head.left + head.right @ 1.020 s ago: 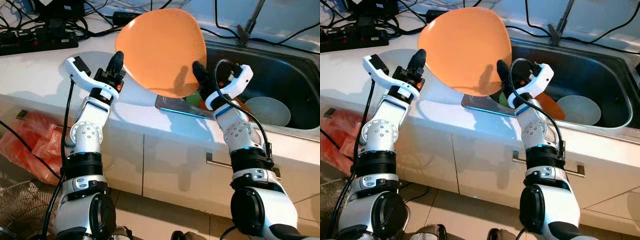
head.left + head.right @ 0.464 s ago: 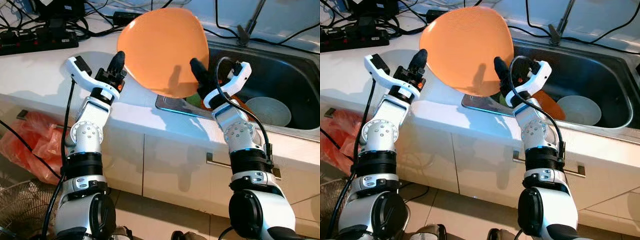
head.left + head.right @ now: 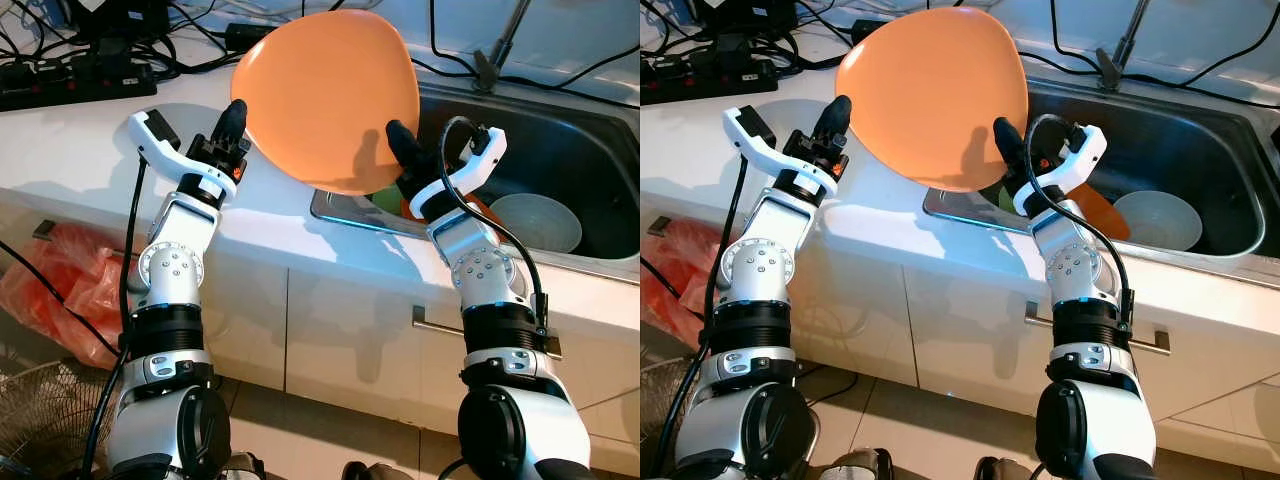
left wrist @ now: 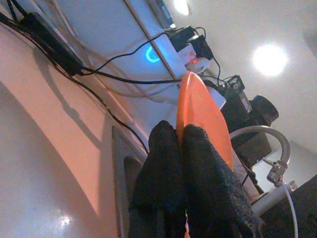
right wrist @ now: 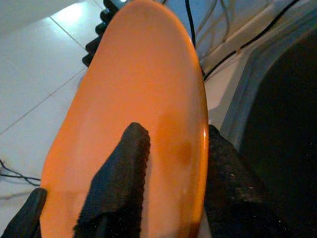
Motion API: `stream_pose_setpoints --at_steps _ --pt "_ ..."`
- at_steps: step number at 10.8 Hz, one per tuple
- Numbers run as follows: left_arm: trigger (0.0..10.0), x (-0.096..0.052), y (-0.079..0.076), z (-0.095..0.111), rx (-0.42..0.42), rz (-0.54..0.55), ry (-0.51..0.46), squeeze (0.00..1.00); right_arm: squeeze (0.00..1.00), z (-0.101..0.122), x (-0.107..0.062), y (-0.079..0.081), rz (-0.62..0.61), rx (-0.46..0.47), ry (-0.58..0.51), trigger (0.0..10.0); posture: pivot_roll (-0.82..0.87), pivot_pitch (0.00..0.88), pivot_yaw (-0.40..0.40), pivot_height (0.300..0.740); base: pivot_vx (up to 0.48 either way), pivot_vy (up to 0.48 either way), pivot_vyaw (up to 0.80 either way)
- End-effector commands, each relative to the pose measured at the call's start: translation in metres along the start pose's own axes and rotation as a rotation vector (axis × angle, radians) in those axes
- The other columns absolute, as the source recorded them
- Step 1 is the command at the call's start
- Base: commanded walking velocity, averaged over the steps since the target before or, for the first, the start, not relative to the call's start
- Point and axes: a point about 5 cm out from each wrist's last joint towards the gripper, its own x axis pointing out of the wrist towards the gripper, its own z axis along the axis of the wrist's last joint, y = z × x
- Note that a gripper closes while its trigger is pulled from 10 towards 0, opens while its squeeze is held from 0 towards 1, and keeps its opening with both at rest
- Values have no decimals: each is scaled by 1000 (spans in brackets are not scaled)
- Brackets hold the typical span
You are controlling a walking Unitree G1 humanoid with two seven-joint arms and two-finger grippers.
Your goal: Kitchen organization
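The orange plate looks like smooth plastic with a soft sheen. The gripper fingers on it wear rough, matt black padding. The sink is brushed steel, dull-shiny. The countertop is smooth, glossy white, and the cabinet fronts are plain matt white.

— What are you holding?
— You have a big orange plate, rounded, plain, tilted nearly upright above the counter's far edge, just left of the sink, pinched at both side rims.
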Motion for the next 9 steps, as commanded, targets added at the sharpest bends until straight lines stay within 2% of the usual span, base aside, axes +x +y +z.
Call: stream_pose_setpoints --at_steps 1,4,5,9 --pt "10000 4 -10 -5 -1 -50 21 0 0 3 2 10 65 9 -12 0 52 85 -63 740 0 0 0" --pt "10000 3 -8 -15 108 -43 82 0 0 3 1 13 84 26 -15 0 53 85 -61 740 0 0 0" --pt "10000 4 -5 -18 107 -9 86 1000 0 3 1 13 86 34 -16 0 53 85 -61 740 0 0 0" --pt "10000 4 -3 -21 112 -5 103 1000 0 11 1 13 77 89 -68 0 53 85 -61 740 0 0 0"
